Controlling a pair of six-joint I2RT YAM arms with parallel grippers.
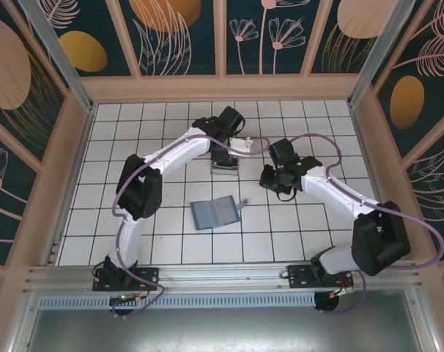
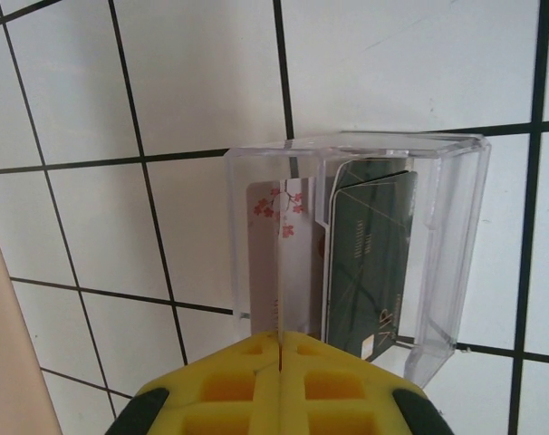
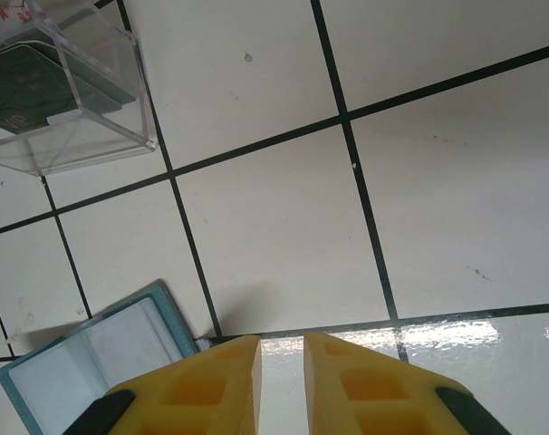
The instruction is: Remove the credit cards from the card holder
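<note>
Card holder (image 1: 215,213) lies open and flat on the tiled table (image 1: 171,249), between the two arms and on the near side of the clear box (image 2: 456,254). Left gripper (image 2: 280,372) is at the box, well apart from the holder, fingers pressed together. A pale card (image 2: 264,263) with pink blossoms sits right at its tips; cannot tell if it is pinched. A dark card (image 2: 370,263) stands in the box beside it. Right gripper (image 3: 282,362) hovers near the holder's right edge, slightly parted and holding nothing.
</note>
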